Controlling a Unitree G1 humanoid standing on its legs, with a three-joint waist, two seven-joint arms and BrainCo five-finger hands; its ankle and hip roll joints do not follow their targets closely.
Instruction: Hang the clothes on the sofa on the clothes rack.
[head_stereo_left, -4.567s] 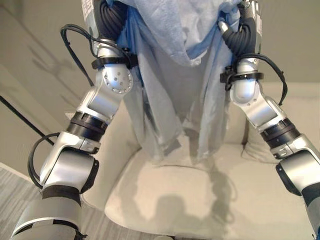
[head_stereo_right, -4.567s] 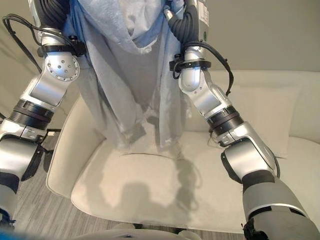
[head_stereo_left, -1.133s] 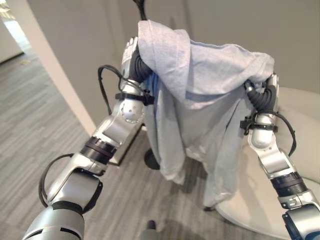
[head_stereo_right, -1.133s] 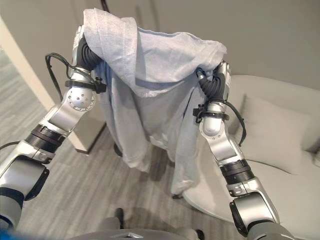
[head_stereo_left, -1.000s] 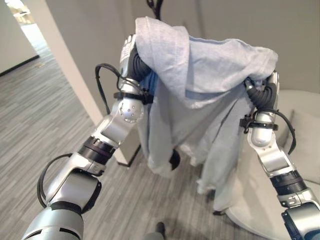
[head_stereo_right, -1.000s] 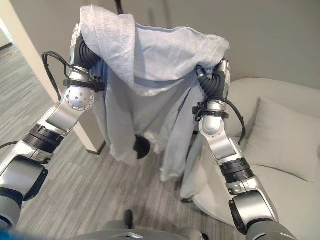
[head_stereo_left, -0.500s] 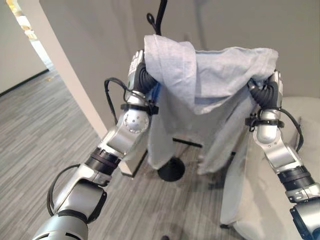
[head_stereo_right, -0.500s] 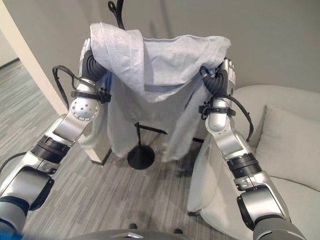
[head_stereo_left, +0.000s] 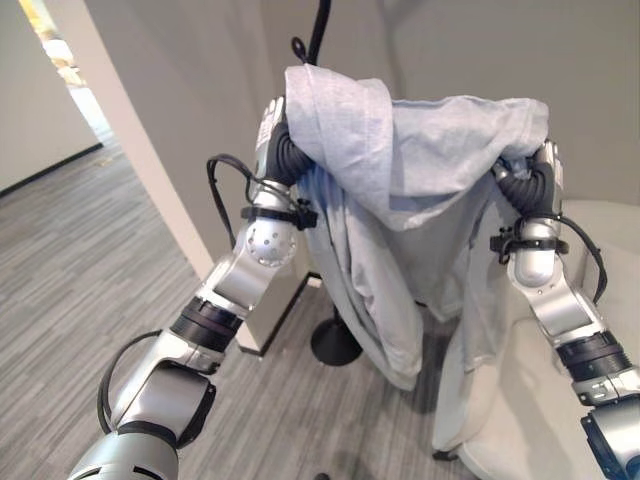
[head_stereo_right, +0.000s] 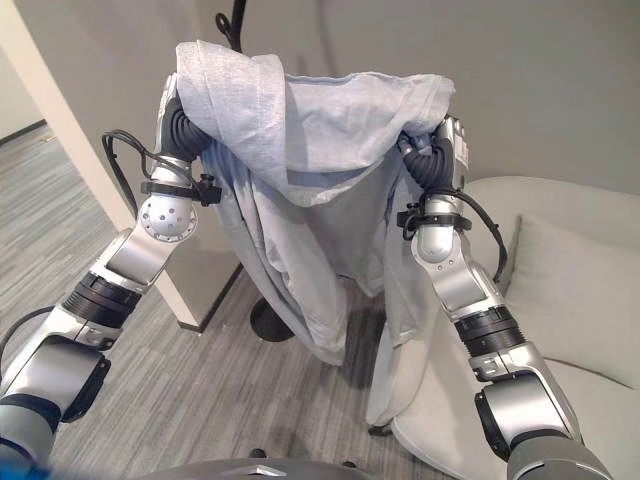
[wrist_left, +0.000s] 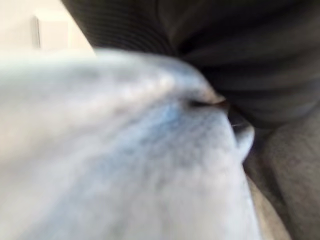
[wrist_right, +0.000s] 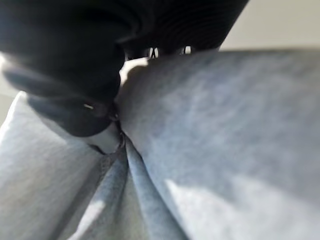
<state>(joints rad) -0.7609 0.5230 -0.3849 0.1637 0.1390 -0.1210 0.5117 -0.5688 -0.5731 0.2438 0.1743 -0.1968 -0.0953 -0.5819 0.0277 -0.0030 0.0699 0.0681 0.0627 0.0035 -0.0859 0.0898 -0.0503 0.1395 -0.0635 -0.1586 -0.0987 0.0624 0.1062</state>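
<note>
Both of our arms are raised in front of us, and one light grey garment (head_stereo_left: 420, 170) is draped across the two of them, carried high between them. Its upper part lies folded over our wrists like a hood, while the rest hangs down in long loose folds toward the floor, with a paler blue lining showing at the inner edges.

Our left hand (head_stereo_left: 272, 125) sits under the cloth, with little more than its dark ribbed wrist cover and a strip of its silver side showing. Our right hand (head_stereo_left: 547, 160) is covered the same way. The fingers of both are partly buried in the fabric, nearly closed and pinching the cloth. The two wrist views show blurred grey cloth (wrist_left: 125, 165) pressed right against the dark ribbed covers, and in the right one the dark thumb can be made out, its tip pressed to the cloth.

Behind the garment stands one black clothes rack (head_stereo_left: 322, 20). Most of its pole is hidden by the cloth; we see a curved hook near the top and its round base (head_stereo_left: 335, 342) on the grey wood-look floor (head_stereo_left: 80, 270). The garment is not on the rack.

To our right is one cream sofa (head_stereo_right: 600, 250), cut off by the picture's edge, with one cushion (head_stereo_right: 575, 300) resting on it. A white pillar (head_stereo_left: 130, 130) stands to our left. No writing or labels can be read.
</note>
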